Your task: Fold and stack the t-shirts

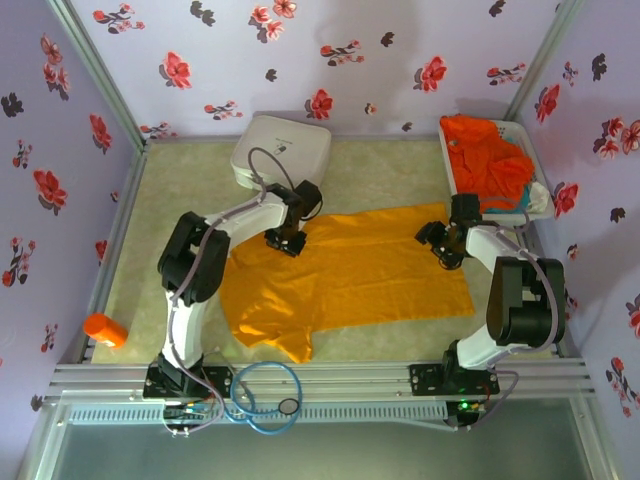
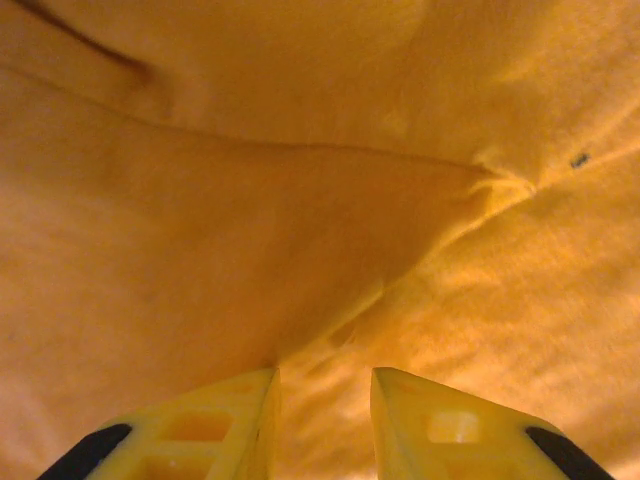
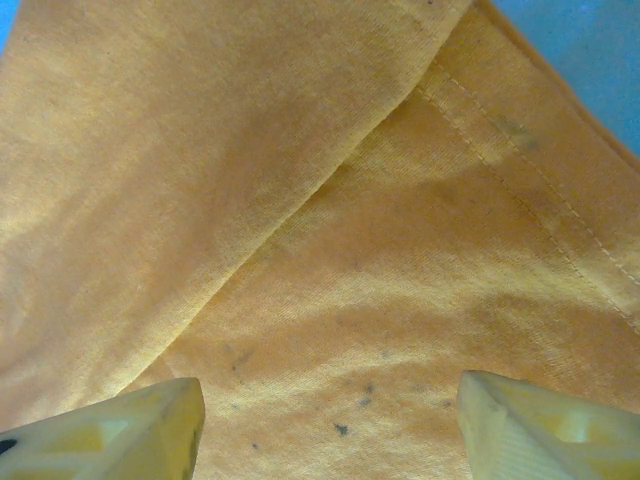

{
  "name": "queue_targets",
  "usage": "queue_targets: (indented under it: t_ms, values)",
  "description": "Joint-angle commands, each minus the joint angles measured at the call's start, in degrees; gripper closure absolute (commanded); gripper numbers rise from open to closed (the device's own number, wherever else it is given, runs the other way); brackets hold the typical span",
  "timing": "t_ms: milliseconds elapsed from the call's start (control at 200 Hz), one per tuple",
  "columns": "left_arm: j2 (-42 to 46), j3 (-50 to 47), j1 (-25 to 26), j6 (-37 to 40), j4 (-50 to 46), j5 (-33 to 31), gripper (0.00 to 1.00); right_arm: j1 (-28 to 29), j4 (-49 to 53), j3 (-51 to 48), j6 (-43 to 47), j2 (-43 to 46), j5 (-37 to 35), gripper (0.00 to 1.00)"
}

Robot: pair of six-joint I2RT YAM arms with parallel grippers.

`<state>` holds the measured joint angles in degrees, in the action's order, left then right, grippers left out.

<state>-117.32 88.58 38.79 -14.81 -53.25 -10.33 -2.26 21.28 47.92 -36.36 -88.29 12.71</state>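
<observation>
A golden yellow-orange t-shirt [image 1: 350, 275] lies spread across the middle of the table, its near left corner rumpled. A red-orange t-shirt [image 1: 490, 160] is bunched in the basket at the back right. My left gripper [image 1: 287, 240] rests on the yellow shirt's far left edge. In the left wrist view its fingers [image 2: 325, 400] stand a narrow gap apart, with a crease of the cloth [image 2: 300, 200] running into the gap. My right gripper [image 1: 443, 245] is over the shirt's far right corner. In the right wrist view it [image 3: 330, 430] is part open just above the hemmed cloth [image 3: 400, 250].
A white rounded hard case [image 1: 282, 150] sits at the back, just behind the left gripper. A white basket [image 1: 447, 150] stands at the back right. A small orange cylinder [image 1: 105, 330] lies at the left front edge. Flowered walls close three sides.
</observation>
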Motion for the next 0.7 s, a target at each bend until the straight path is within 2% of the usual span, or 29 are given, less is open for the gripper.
queue_targets:
  t_ms: [0, 245, 355, 450, 695]
  values:
    - [-1.22, 2.1, -0.2, -0.4, 0.38, 0.42, 0.71, -0.24, 0.34, -0.33, 1.08, -0.74, 0.53, 0.33]
    - [-2.17, 2.48, -0.29, -0.41, 2.27, 0.22, 0.72, -0.24, 0.15, -0.8, 1.05, -1.14, 0.8, 0.33]
    - [-1.89, 2.72, 0.23, -1.01, 1.41, 0.14, 0.79, -0.21, 0.22, -0.81, 1.14, -1.26, 0.72, 0.33]
    - [-0.69, 1.97, 1.0, -1.53, 1.75, 0.13, 0.81, -0.24, 0.14, -0.79, 1.16, -1.36, 0.81, 0.33]
    - [-1.4, 0.24, 1.48, -2.33, 2.06, 0.07, 0.82, -0.26, -0.32, -0.68, 0.96, -2.17, 1.6, 0.34]
